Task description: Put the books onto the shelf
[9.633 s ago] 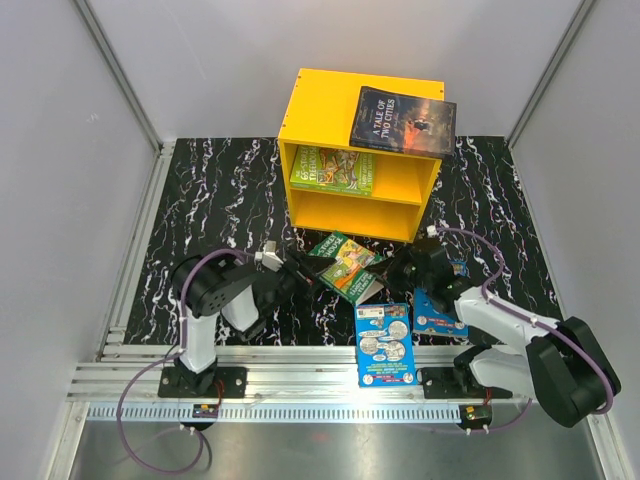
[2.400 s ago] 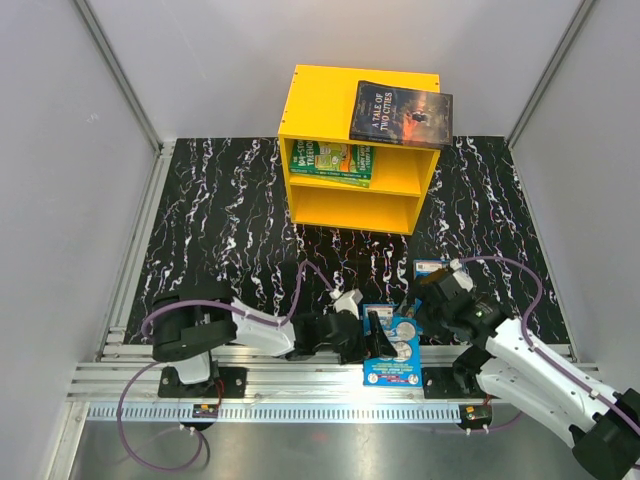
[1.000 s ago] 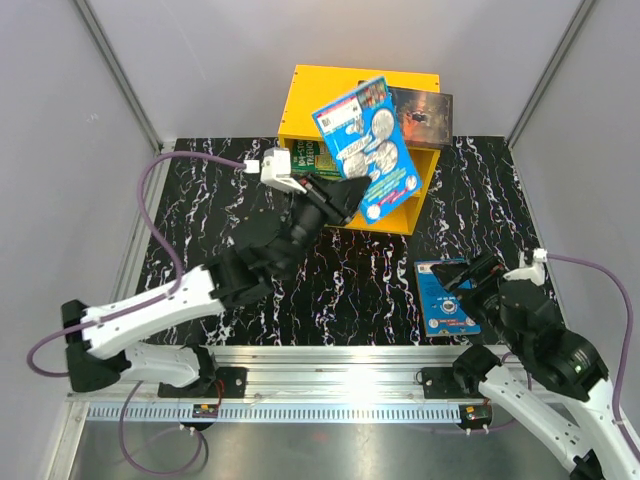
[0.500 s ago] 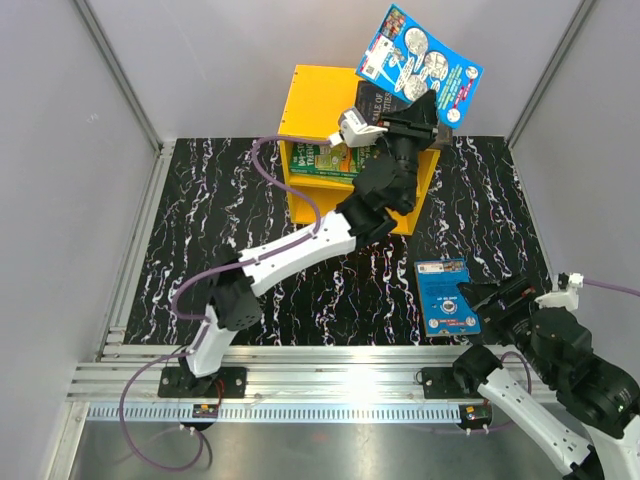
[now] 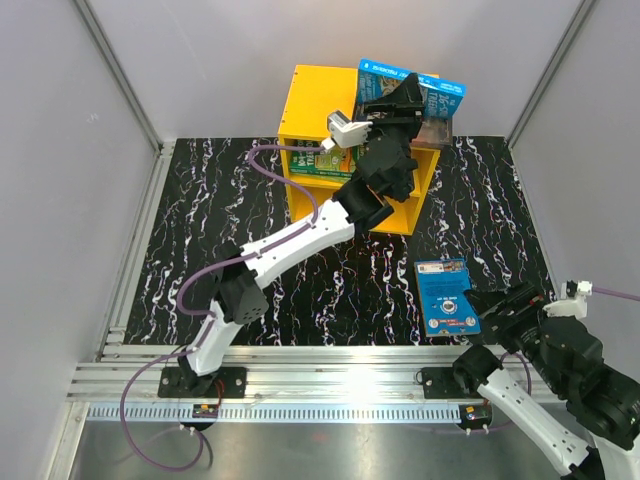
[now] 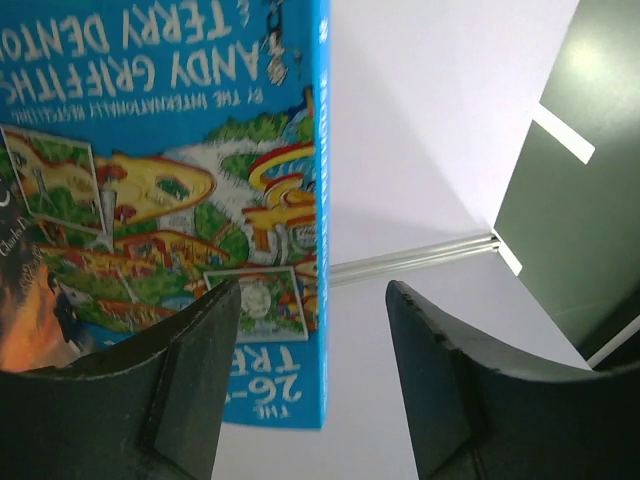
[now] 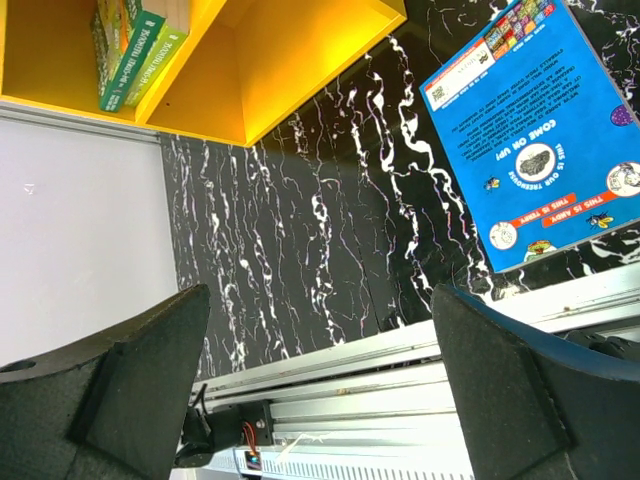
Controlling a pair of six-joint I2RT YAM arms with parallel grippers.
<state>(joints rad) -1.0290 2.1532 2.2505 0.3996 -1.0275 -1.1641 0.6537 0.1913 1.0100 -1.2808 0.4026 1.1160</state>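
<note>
The yellow shelf (image 5: 312, 100) stands at the back of the table. A bright blue book (image 5: 443, 92) stands tilted on its flat top, over the dark book (image 5: 437, 126). My left gripper (image 5: 405, 92) reaches over the shelf top. In the left wrist view its jaws (image 6: 312, 290) stand apart, the blue book (image 6: 180, 170) stands tilted just beyond the left finger, and the dark book (image 6: 20, 300) peeks out under it. Two green books (image 5: 320, 162) lie in the upper compartment. A second blue book (image 5: 446, 296) lies on the table, just left of my open, empty right gripper (image 5: 497, 305).
The table is black marble-patterned (image 5: 220, 220), with grey walls on three sides and an aluminium rail (image 5: 330, 360) along the near edge. The shelf's lower compartment (image 7: 290, 70) holds nothing. In the right wrist view the table book (image 7: 540, 140) lies near the rail.
The left arm has brought the blue book up from the table onto the shelf top, over the dark book, and its jaws have opened. The right arm has risen and moved aside, and its jaws have opened.
</note>
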